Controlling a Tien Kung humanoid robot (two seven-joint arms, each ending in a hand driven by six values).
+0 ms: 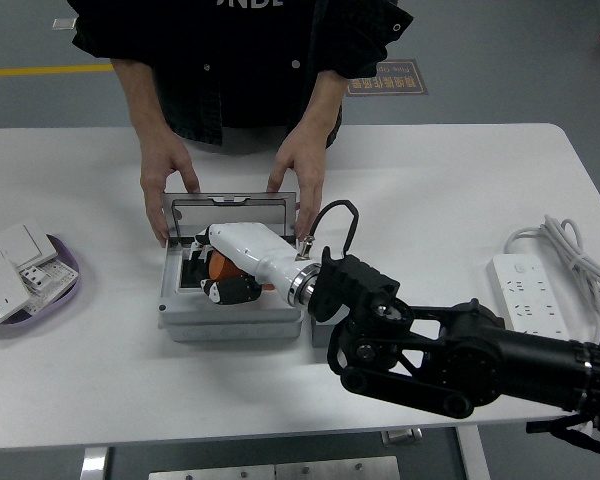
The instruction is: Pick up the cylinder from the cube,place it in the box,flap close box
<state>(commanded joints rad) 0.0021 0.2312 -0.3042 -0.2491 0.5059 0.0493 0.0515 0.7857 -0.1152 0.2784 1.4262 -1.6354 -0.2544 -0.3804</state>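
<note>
One orange cylinder (217, 268) sat low inside the open grey box (230, 310), clasped by the curled fingers of the right hand (225, 272), though the contact was partly hidden. The box lid (230, 212) stood raised. A person's two hands (168, 185) held the box's far corners on the white bench (450, 190).

even overhead light, soft shadows, sharp focus

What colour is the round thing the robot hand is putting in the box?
Orange cylinder, seen in the head view.
</note>
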